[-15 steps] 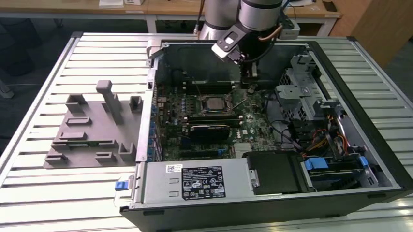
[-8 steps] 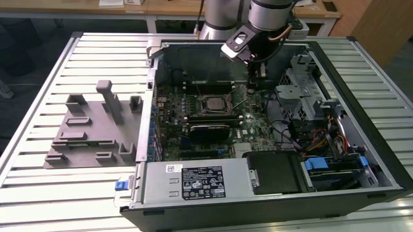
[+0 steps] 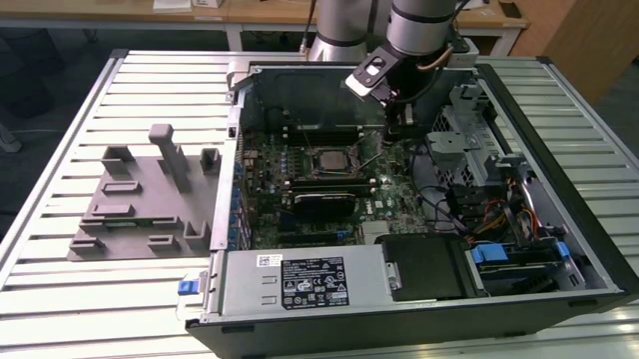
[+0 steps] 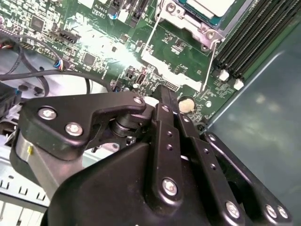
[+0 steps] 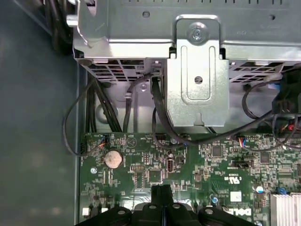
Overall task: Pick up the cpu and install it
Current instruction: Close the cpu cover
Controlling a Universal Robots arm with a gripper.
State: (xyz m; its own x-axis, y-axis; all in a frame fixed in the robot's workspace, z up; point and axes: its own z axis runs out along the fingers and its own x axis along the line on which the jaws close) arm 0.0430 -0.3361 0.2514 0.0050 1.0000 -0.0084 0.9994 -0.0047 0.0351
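Note:
The cpu [image 4: 210, 5], a pale silver-white square, lies in the motherboard socket with a metal frame around it; in the exterior view the cpu [image 3: 328, 159] sits mid-board inside the open computer case. My gripper [image 3: 391, 137] hangs low over the board, to the exterior view's right of the socket. In both wrist views its black fingers are pressed together, gripper [image 4: 165, 94], gripper [image 5: 162, 189], with nothing visible between them. A thin wire socket lever [image 4: 211, 61] runs close to the fingertips.
A grey plastic fixture [image 3: 140, 202] with upright blocks stands on the slatted table at the exterior view's left. Inside the case are a metal drive cage [image 5: 197, 70], loose black cables [image 5: 155, 108], a coin battery [image 5: 113, 159], memory slots [image 4: 249, 42] and a power supply [image 3: 299, 280].

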